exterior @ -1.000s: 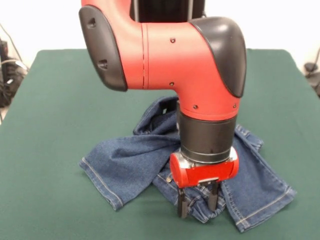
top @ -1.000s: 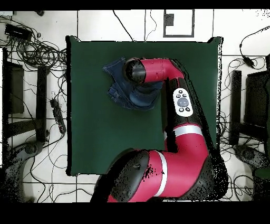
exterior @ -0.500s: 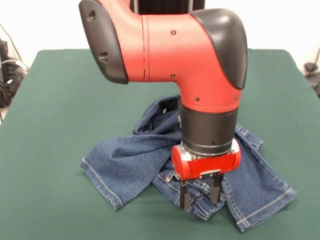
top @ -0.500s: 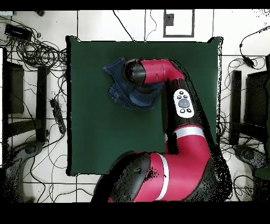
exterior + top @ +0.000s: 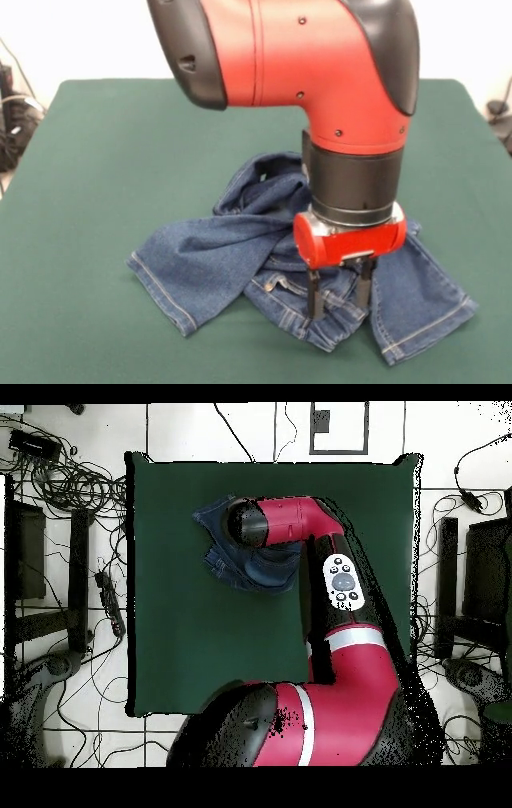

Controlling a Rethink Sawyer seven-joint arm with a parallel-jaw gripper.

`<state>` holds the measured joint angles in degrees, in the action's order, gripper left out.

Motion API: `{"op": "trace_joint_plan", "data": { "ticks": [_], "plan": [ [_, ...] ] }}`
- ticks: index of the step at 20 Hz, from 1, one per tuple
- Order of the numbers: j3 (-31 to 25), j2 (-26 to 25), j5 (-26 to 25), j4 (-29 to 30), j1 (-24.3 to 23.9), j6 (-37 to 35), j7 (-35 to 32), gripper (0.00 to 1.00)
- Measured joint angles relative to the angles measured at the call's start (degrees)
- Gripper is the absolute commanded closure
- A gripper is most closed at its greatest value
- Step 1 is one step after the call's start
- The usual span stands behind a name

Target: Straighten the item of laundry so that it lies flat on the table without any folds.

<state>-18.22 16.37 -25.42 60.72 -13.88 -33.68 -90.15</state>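
The blue denim jeans (image 5: 204, 256) lie crumpled on the green table (image 5: 96, 160), near its front edge. One leg runs out to the left, the other (image 5: 416, 296) to the right, and the waistband is bunched in folds at the front middle. My gripper (image 5: 339, 299) points straight down over that bunched part. It is open, with its fingers (image 5: 314, 298) apart and their tips down at the denim. In the overhead view the jeans (image 5: 222, 562) show partly from under my arm (image 5: 290, 519), and the gripper itself is hidden.
The table's cloth runs wide around the jeans on the left and behind them in the front view. Cables and stands (image 5: 60, 484) lie on the floor around the table (image 5: 200, 654) in the overhead view.
My arm and gripper have shifted to the right in the front view, across the bunched waistband. The fingers keep the same spread. The jeans have barely moved.
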Motion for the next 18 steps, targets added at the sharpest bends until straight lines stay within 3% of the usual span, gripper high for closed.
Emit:
{"op": "trace_joint_plan", "data": {
  "ticks": [8, 18],
  "plan": [
    [-0.02, -0.44, 1.12, 0.25, 0.8, 0.54, 0.0, 0.0],
    [-0.45, -0.56, 2.06, 2.75, 0.05, 9.78, 0.0, 0.0]
  ]
}}
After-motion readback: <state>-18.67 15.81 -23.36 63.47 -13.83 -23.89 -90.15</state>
